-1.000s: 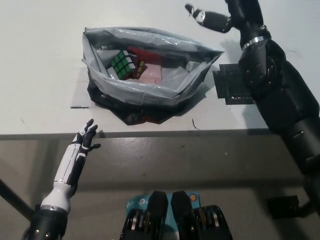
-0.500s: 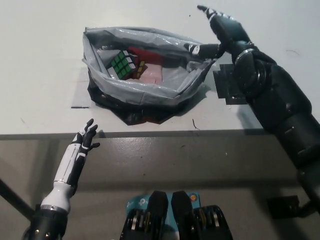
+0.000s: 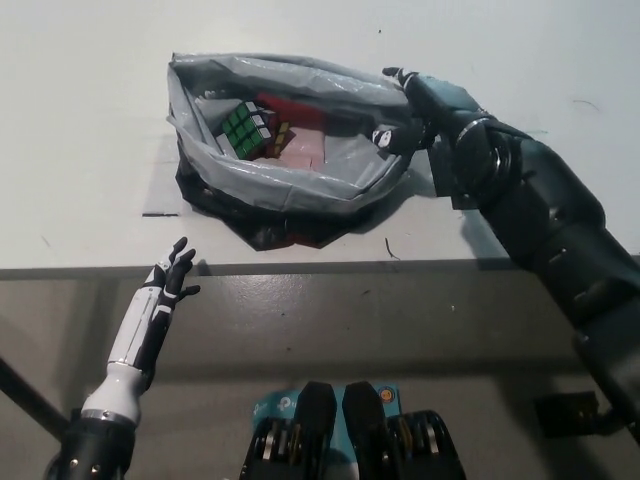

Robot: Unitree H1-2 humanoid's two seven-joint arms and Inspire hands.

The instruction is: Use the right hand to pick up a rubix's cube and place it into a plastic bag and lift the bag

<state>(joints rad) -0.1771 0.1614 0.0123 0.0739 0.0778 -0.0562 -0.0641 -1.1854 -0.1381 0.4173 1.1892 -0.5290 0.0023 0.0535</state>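
Observation:
A grey plastic bag [image 3: 250,175] lies open on the white table [image 3: 90,150]. The Rubik's cube [image 3: 245,128] sits inside it at the left, green face up. My black right hand [image 3: 425,105] is at the bag's right rim, open. Its thumb [image 3: 385,135] reaches inside the bag and the other fingers [image 3: 398,76] lie over the rim's far side, so the rim runs between them. My white left hand [image 3: 170,280] rests open below the table's front edge, at the lower left.
Red and pink objects [image 3: 300,148] lie in the bag beside the cube. A black patch [image 3: 462,190] on the table is partly covered by my right arm. The table's front edge [image 3: 320,266] runs across the picture.
My right hand has come down from the far right of the table onto the bag's right rim, covering its corner. The cube, the bag and my left hand have not moved.

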